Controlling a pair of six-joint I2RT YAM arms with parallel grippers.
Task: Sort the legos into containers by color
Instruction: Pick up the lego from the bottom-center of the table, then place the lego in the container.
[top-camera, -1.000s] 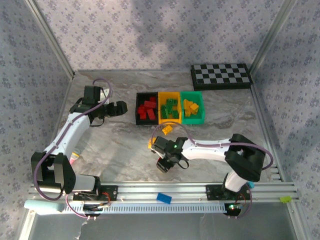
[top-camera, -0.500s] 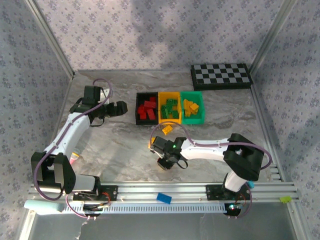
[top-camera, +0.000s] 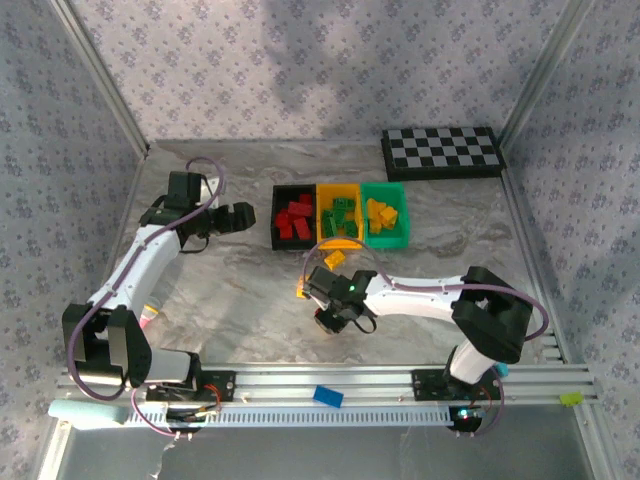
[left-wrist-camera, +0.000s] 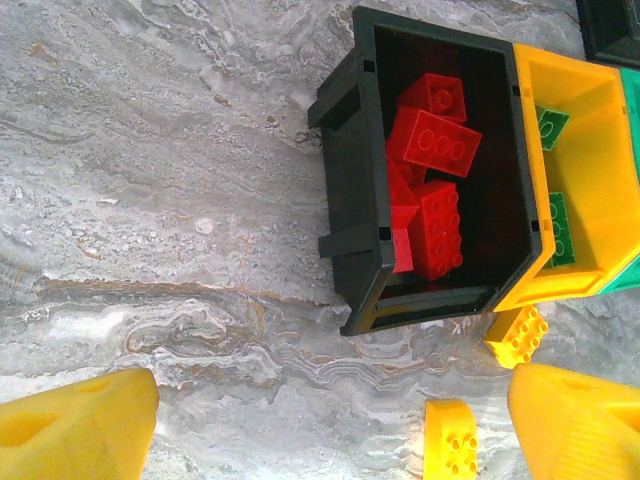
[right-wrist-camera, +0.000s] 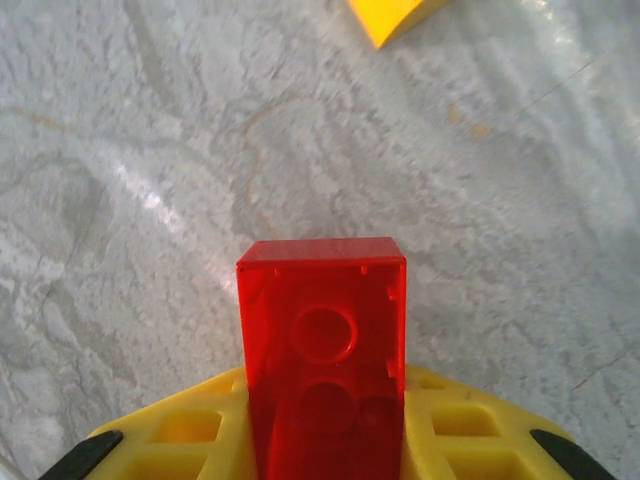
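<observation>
Matte grey marbled worktop (top-camera: 240, 290). Three joined rectangular plastic containers: black bin (left-wrist-camera: 350, 200) with glossy red legos (left-wrist-camera: 430, 140), yellow-orange bin (left-wrist-camera: 590, 150) with green legos (left-wrist-camera: 548, 125), and green bin (top-camera: 385, 240). Yellow left fingers (left-wrist-camera: 75, 435) spread wide, empty, near black bin. Yellow right fingers (right-wrist-camera: 450, 440) clamped on translucent red brick (right-wrist-camera: 322, 350), over bare worktop. Two loose studded yellow bricks (left-wrist-camera: 516, 335) just beside bins.

3 joined bins in a row: black bin (left-wrist-camera: 345, 200) w/ red bricks (left-wrist-camera: 432, 140), yellow-orange bin (left-wrist-camera: 590, 180) w/ green bricks (left-wrist-camera: 548, 125), green bin (top-camera: 386, 241) w/ yellow bricks (top-camera: 381, 213), plus 2 loose yellow bricks (left-wrist-camera: 517, 335) on the tabletop (top-camera: 240, 290) just beside them & 1 red brick (right-wrist-camera: 322, 350) upright in the right gripper (top-camera: 333, 322) jaws.
</observation>
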